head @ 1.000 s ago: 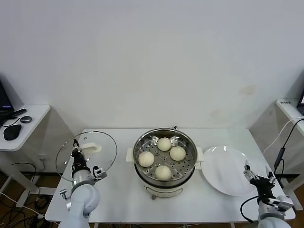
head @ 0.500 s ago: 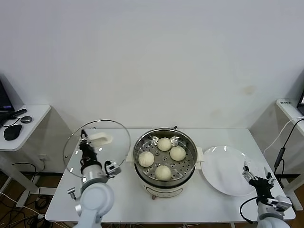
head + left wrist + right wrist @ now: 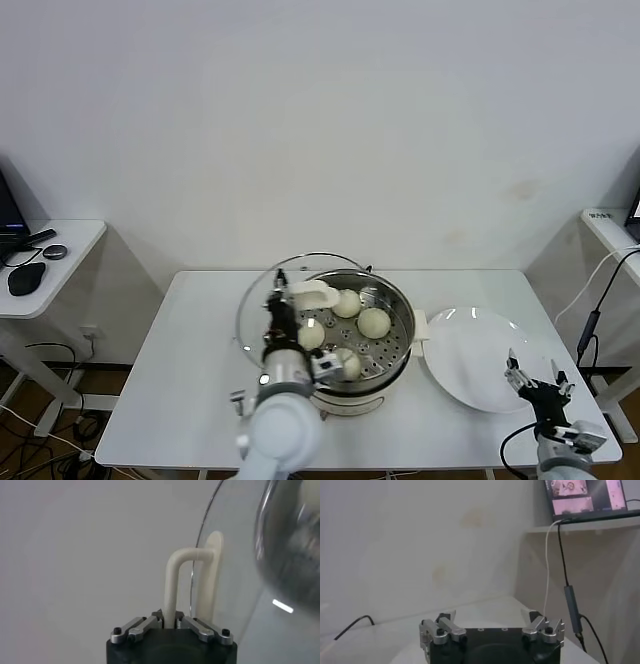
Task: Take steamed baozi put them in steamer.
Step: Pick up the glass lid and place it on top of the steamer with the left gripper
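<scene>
The steamer (image 3: 399,301), a shiny steel pot on a cream-white base, stands mid-table. Four steamed baozi lie on its perforated tray: one at the back (image 3: 346,302), one at the right (image 3: 373,322), one at the left (image 3: 311,336) and one at the front (image 3: 348,364). My left gripper (image 3: 284,298) is shut on the white handle (image 3: 314,293) of the flat glass lid (image 3: 255,310) and holds it tilted over the pot's left side. The left wrist view shows the gripper (image 3: 170,621) clamped on the handle (image 3: 172,580). My right gripper (image 3: 533,379) is open and empty at the table's right front.
An empty white plate (image 3: 478,360) lies right of the steamer, just left of my right gripper. The white table (image 3: 190,400) stands against a white wall. A side table (image 3: 55,262) with a mouse stands far left. A cable (image 3: 592,320) hangs at the right.
My left gripper has carried the glass lid rightward from the table's left side to over the steamer's left part. The right gripper has barely moved.
</scene>
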You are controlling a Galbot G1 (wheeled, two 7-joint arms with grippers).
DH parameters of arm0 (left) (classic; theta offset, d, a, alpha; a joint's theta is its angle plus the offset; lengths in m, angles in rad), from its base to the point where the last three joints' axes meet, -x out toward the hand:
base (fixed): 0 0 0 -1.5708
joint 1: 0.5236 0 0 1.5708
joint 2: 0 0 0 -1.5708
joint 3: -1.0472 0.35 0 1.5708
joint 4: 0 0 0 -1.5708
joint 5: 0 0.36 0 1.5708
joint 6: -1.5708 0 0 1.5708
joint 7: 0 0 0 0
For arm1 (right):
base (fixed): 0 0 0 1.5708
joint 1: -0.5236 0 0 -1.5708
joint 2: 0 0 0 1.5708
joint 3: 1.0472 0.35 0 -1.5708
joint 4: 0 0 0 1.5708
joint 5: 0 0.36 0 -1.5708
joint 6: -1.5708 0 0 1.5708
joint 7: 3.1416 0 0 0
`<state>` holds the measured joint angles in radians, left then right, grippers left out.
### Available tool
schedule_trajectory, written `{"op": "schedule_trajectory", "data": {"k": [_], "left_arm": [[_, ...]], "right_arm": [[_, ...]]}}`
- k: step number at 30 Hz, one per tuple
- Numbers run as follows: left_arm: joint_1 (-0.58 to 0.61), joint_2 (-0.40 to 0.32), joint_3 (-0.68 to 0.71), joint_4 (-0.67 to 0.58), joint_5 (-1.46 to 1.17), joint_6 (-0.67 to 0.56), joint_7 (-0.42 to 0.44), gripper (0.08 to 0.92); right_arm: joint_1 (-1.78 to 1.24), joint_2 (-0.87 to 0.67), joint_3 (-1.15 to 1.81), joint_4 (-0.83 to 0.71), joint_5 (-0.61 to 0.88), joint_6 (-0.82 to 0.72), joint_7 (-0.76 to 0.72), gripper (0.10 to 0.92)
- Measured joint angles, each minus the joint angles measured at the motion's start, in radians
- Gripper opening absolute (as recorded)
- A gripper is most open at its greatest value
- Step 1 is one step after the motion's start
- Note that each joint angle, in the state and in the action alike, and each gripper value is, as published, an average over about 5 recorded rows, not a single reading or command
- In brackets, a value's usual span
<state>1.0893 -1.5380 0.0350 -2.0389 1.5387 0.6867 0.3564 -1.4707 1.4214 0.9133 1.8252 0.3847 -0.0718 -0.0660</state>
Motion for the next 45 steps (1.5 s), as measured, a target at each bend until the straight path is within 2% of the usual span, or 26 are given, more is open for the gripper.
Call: {"op": "schedule_trajectory", "data": {"k": [10,25,45], "left_arm": [[-0.077,-0.032,0.106,0.106,-0.009,0.004,-0.016,0.181],[-0.113,-0.052,0.116,0.264,0.062,0.006,-0.053,0.181],[-0.114,-0.054,0.102,0.317,0.103,0.006,-0.055,0.181]], "right_arm": [[-0.007,0.020,-0.007,0.001,-0.019,0.004,0.001,0.823],[0.007,0.030,-0.013,-0.010,-0.025,0.004,0.002,0.823],[0.019,0.035,-0.028,-0.025,-0.030,0.006,0.001,0.823]]}}
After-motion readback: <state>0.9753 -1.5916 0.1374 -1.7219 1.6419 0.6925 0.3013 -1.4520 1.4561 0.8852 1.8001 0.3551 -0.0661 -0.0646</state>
